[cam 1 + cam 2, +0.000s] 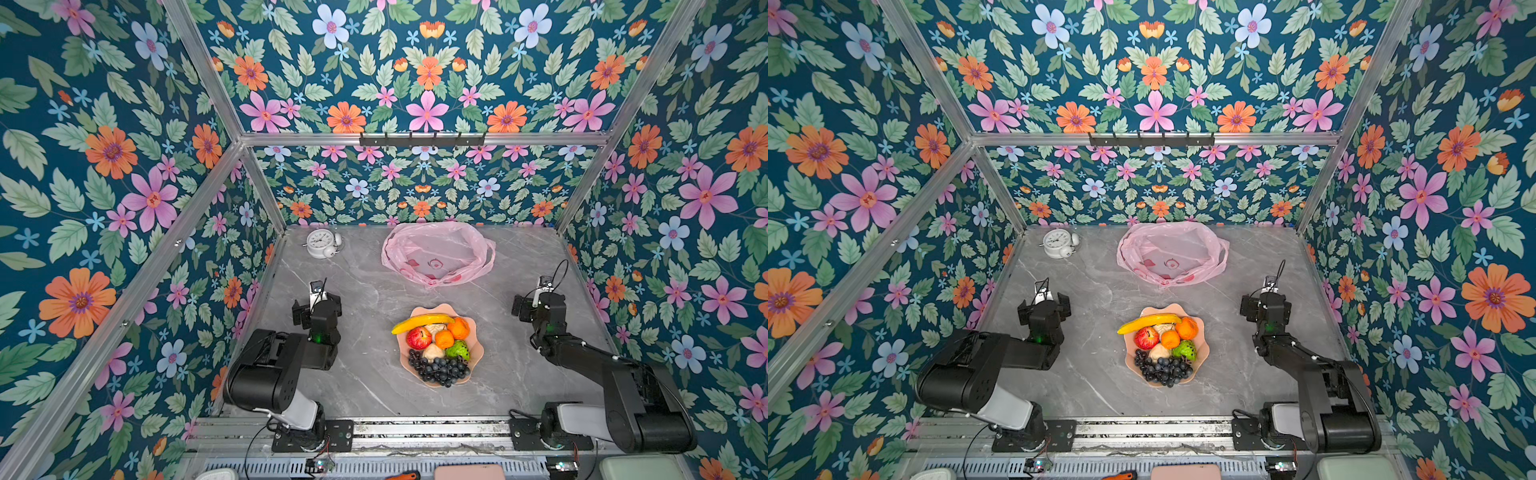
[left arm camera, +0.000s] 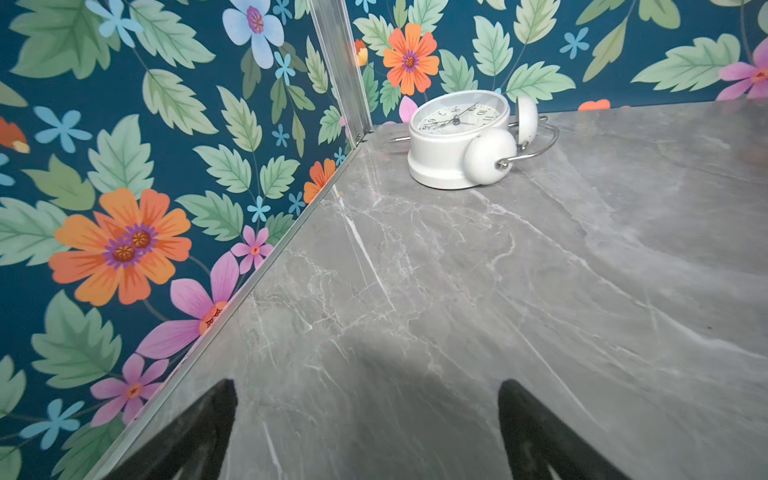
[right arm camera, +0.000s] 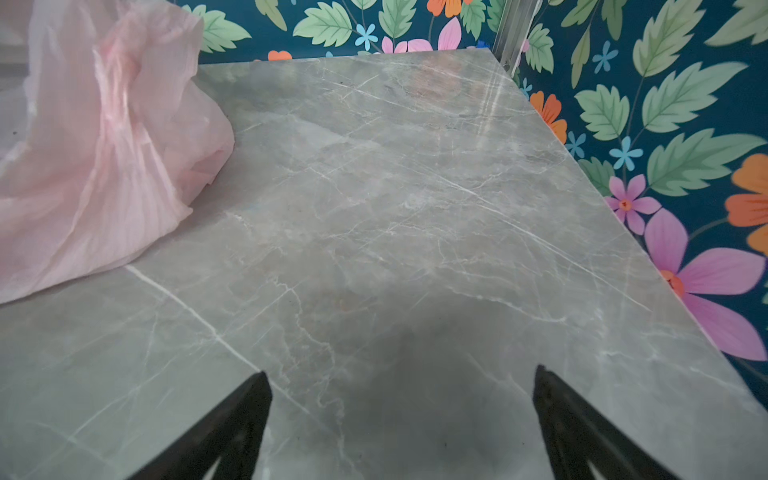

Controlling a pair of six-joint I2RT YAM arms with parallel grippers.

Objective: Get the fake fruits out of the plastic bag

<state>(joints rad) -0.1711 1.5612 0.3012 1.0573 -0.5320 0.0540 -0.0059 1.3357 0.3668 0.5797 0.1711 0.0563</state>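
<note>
Plastic bag (image 1: 438, 249) lies at the far edge of the surface (image 1: 365, 291), a bit right of middle. It is slack and crumpled, with its mouth open upward. Grey surface and red prints show through the pink film; both top views show the same. The right wrist view catches one crinkled side of the bag, resting on the surface.

Fake fruits (image 1: 444, 339) are all piled in a scalloped peach bowl (image 1: 432, 309). The bowl sits toward the near edge, slightly right of middle, well apart from the bag.
- Banana (image 1: 422, 322) lies across the far rim.
- Apple (image 1: 418, 337) is on the left side, just beside the banana.
- Two oranges (image 1: 458, 328): one at the far right, one in the centre.
- Green fruit (image 1: 458, 350) is on the right side.
- Two cream pieces (image 1: 433, 352) are tucked among apple, oranges and grapes.
- Grape bunch (image 1: 440, 370) fills the near side and spills over the near rim.

White clock (image 1: 322, 243) lies on its back in the far left corner, face up. The left wrist view shows it ahead, near the corner post.

Left end effector (image 2: 368, 386) is near the left edge, fingers wide apart, with only bare surface between them. Right end effector (image 3: 401, 374) is near the right edge, fingers also spread wide and gripping nothing. Both are well apart from bag and bowl.
</note>
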